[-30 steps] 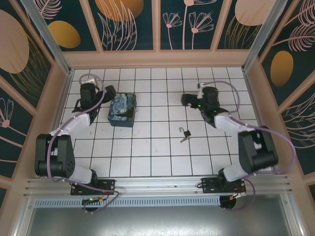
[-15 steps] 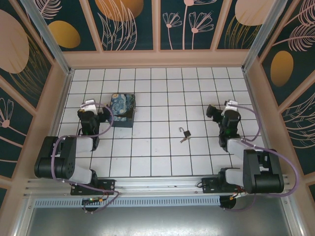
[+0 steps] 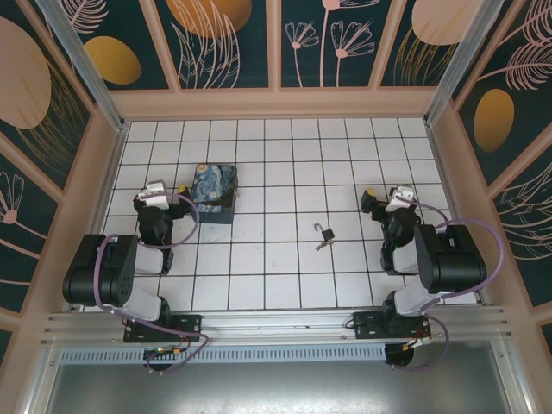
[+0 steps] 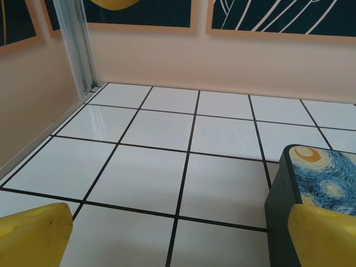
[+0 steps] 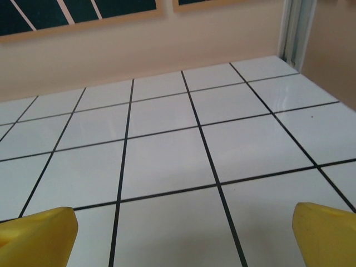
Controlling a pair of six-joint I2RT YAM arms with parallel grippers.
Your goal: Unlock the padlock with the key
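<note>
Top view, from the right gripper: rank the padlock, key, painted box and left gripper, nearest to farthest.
1. padlock and key, lying together mid-floor, left of the right gripper; too close to call between them.
2. painted box, well across on the left half.
3. left gripper, just past the box at the left side.

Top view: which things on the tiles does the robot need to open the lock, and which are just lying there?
Needed for the job:
padlock
key

Just lying there:
blue swirl-painted box
</note>
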